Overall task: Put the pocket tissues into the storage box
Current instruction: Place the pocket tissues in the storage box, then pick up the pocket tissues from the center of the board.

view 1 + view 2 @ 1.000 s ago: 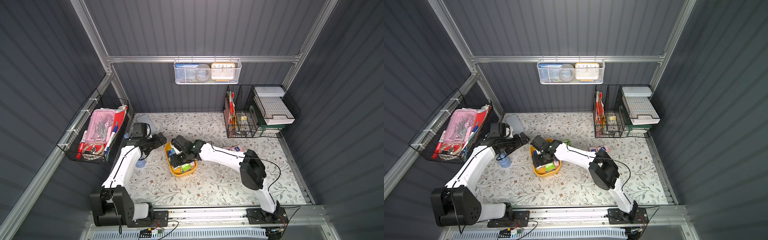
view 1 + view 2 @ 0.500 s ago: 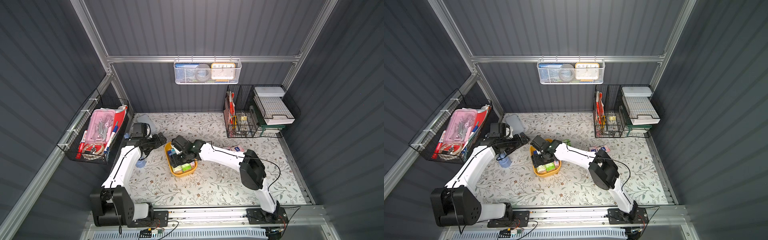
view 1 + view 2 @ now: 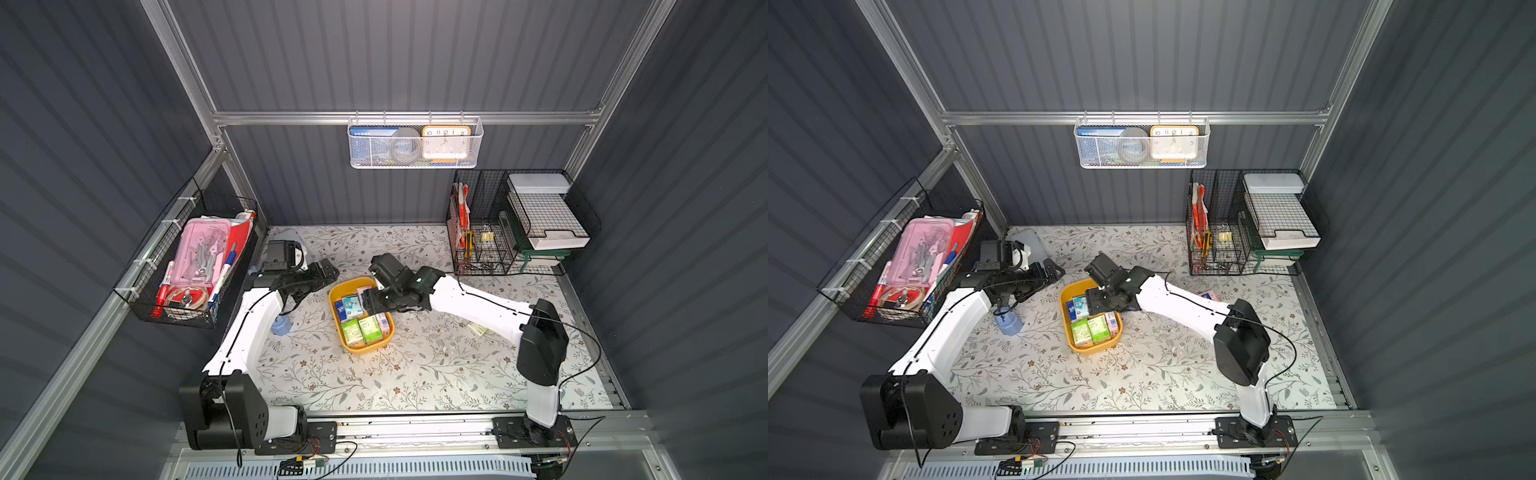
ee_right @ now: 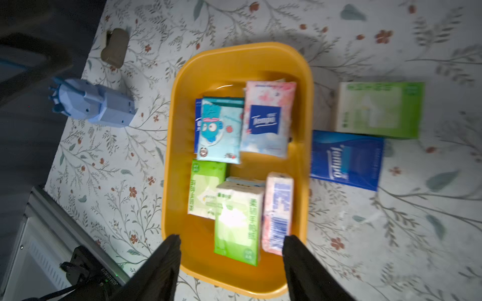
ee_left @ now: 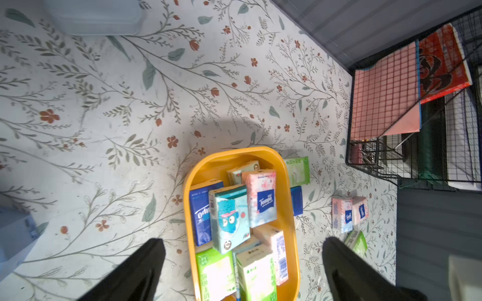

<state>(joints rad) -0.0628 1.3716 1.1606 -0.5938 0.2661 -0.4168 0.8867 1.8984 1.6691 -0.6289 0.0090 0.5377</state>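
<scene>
The storage box (image 3: 360,348) sits a little left of the table's (image 3: 415,374) middle, long sides running roughly front to back. It holds a jumble of pocket tissues (image 4: 219,130) in light blue, pink, dark blue and green, most lying flat, one pink packet on edge. A green packet (image 4: 378,109) and a dark blue packet (image 4: 344,159) lie just beside the box's right long side, and two pink packets (image 5: 349,213) lie farther toward the right edge.

The right gripper (image 4: 230,238) hangs above the box pointing down, jaws spread and empty. Its arm climbs from the front right corner to a raised elbow, then slopes leftward and down.

The left gripper (image 5: 242,241), jaws wide apart and empty, hovers near the box's far left corner. Its arm reaches back from the front left corner, wrist turned rightward.
</scene>
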